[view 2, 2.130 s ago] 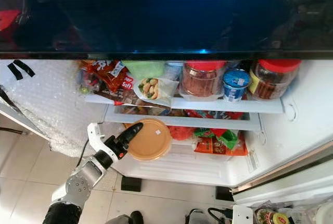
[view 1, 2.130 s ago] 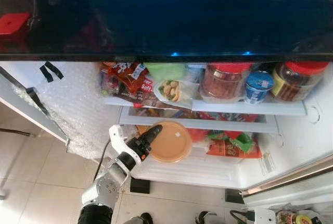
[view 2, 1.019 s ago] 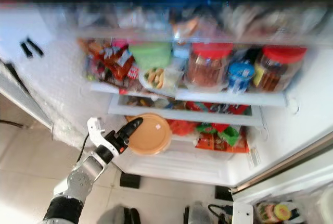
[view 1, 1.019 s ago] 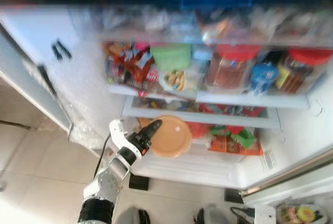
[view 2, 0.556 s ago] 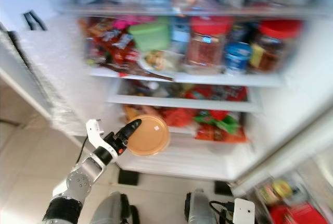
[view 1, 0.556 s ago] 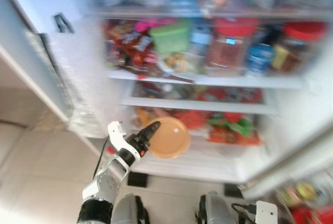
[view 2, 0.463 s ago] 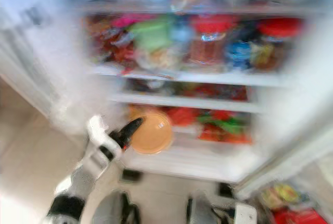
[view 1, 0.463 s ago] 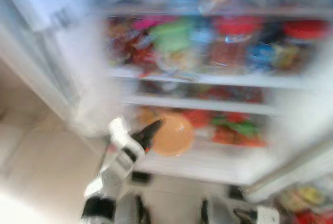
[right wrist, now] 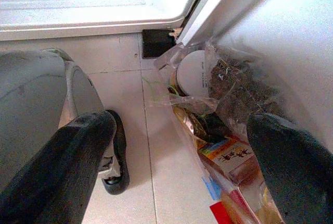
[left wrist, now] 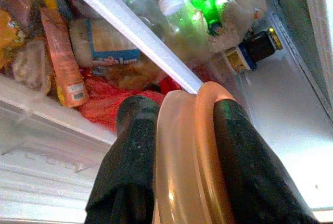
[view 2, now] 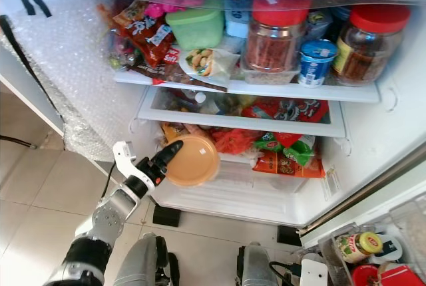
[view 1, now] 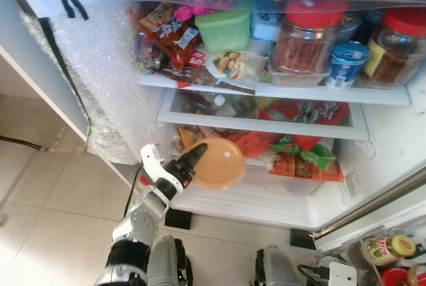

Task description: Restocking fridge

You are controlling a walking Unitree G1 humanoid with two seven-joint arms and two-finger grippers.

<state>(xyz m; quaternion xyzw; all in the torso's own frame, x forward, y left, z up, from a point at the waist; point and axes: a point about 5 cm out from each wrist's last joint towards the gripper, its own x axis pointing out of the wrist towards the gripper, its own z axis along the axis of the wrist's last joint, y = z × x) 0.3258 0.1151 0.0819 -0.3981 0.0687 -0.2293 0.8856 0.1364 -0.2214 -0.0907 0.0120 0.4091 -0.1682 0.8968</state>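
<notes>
Orange lid (view 1: 218,163) sits clamped edge-on between the left hand's (left wrist: 177,130) black fingers (left wrist: 136,146), held before the open fridge's (view 1: 393,140) lower drawer (view 1: 266,116). That drawer holds red and green packets (view 1: 303,159), half hidden behind its front. On the shelf (view 1: 279,91) above stand red-capped jars (view 1: 303,36) and a green tub (view 1: 226,28). The right hand (right wrist: 177,146) hangs spread wide over floor tiles (right wrist: 151,130) beside a bag (right wrist: 229,91).

Two red-lidded jars (view 1: 303,36), one orange container (view 1: 218,163)
</notes>
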